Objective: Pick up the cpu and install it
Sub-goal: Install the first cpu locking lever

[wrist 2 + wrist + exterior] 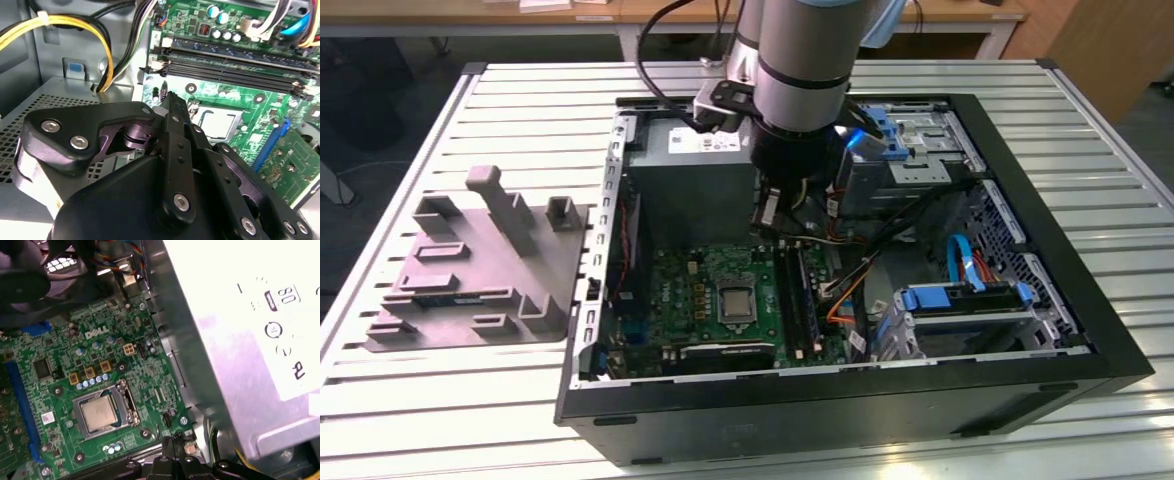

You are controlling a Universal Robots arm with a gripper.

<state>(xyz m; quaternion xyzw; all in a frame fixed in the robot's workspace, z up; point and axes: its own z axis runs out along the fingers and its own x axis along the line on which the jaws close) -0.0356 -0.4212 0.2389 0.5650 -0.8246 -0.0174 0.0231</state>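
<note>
Exterior view is showing the case [1067,330] lying open on the slatted table [480,400], with the arm [801,70] reaching down inside it beside the power supply [700,190]. The motherboard [707,300] is lying flat on the case floor.

The gripper [170,100] is hanging just above the board, its fingers [172,115] pressed together at the tips and holding nothing that I can see.

The cpu [100,412] is sitting in its socket [127,402], silvery top facing up, to the left of the fingertips in the first wrist view, to the right of them in the second, and apart from them. It is lying flat and level; being square it is showing no long axis, and its edges are running parallel to the socket frame.

Judging from this, the chip is already seated. Whether the socket latch is closed I cannot tell.
</note>
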